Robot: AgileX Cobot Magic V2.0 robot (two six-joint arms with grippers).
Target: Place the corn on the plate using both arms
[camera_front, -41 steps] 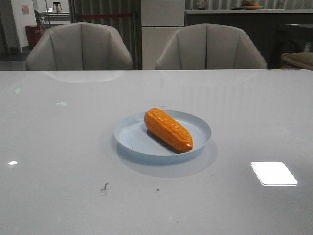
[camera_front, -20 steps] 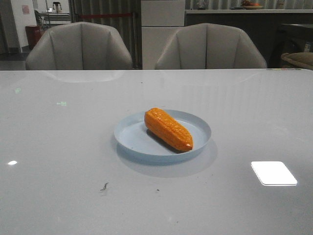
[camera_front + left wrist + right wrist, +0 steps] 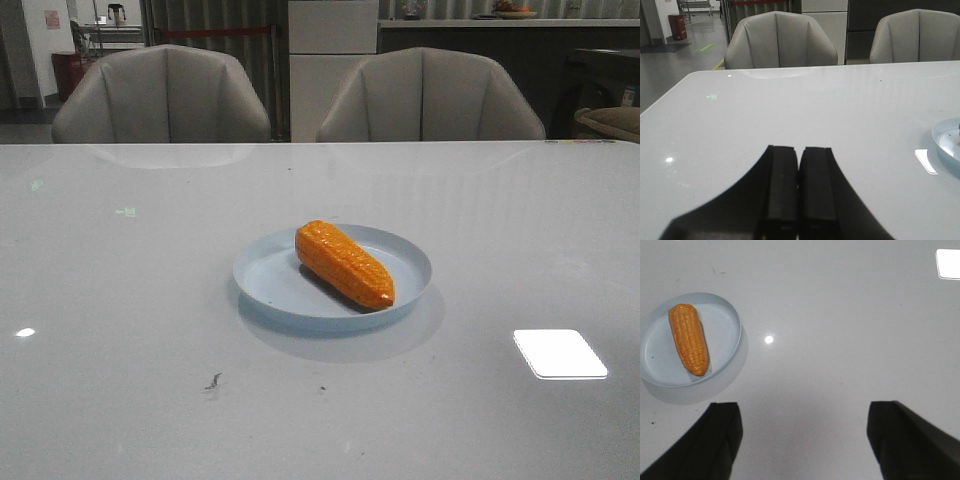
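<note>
The corn (image 3: 344, 264), judged light, stiff and somewhat slippery, best taken across its thick middle, is seen lying aslant inside the plate (image 3: 270, 277), while the left gripper (image 3: 799, 190) is clenched empty and the right gripper (image 3: 802, 440) is spread wide.
</note>
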